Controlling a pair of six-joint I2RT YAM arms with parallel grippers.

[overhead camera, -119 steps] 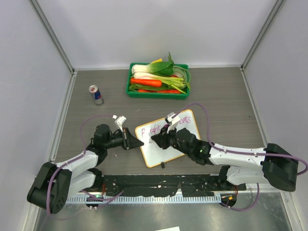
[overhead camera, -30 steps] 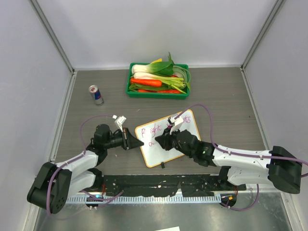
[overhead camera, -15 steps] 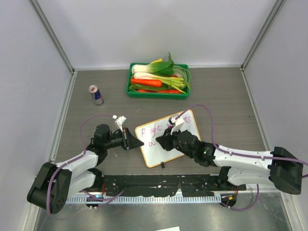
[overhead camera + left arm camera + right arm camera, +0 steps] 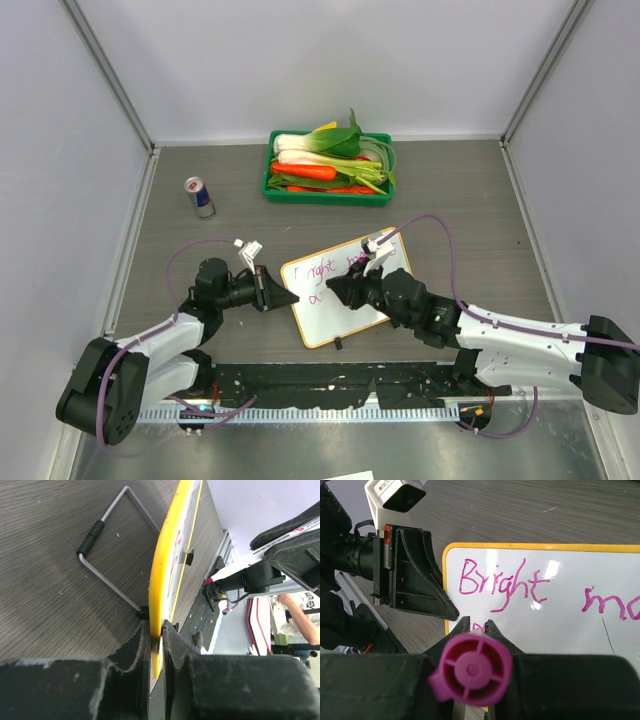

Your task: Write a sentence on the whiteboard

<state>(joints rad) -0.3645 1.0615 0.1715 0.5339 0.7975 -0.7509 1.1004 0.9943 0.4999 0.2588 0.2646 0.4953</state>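
whiteboard rim between left fingers, marker near

A green tray sits at the far middle of the grey wood-grain table, piled with carrots and leafy greens. A drink can stands upright to its left, apart from it.

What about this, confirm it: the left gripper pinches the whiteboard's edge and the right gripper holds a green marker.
The marker is magenta, not green; the right wrist view shows it. The left gripper does pinch the edge of the whiteboard, and the right gripper holds the marker.
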